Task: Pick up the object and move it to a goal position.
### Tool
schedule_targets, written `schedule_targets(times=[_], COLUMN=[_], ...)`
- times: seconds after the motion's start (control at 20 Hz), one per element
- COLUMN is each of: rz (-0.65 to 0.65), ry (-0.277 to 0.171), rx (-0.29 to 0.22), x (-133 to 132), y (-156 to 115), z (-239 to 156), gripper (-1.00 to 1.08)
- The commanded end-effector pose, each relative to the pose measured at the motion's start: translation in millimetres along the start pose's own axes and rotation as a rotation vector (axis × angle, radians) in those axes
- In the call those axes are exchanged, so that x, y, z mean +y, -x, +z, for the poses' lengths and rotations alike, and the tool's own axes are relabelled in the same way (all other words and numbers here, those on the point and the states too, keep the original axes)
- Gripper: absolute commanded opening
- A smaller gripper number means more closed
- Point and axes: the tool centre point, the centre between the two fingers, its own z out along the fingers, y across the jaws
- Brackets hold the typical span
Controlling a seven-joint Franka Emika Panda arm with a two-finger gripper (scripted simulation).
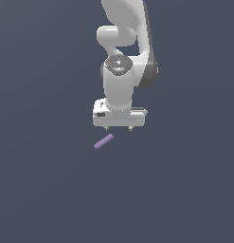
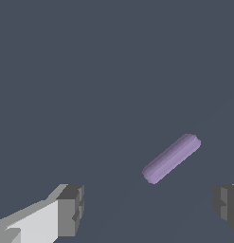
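Observation:
The object is a small lavender rod (image 1: 103,141) lying at a slant on the dark grey floor. In the exterior view it lies just below and a little toward the view's left of my gripper (image 1: 118,128). The gripper hangs from the white arm, points down and is open and empty. In the wrist view the rod (image 2: 171,158) lies ahead of the gap between my two grey fingertips (image 2: 71,210), apart from both. The gripper (image 2: 149,209) holds nothing.
The white arm (image 1: 123,57) rises behind the gripper toward the top of the exterior view. The floor (image 1: 42,190) is a plain dark grey surface with no other objects in view.

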Motion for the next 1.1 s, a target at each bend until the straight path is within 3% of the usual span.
schedule_targets(times=[0.0,0.6,1.05], rz=[0.0,-0.046,0.038], ry=[0.0,0.023,0.015], rx=[0.0,0.041,0.037], x=[0.0,4.8,10.3], y=[0.0,-8.5,-7.0], z=[0.0,-16.4,-3.9], gripper=[1.0,1.0,1.0])
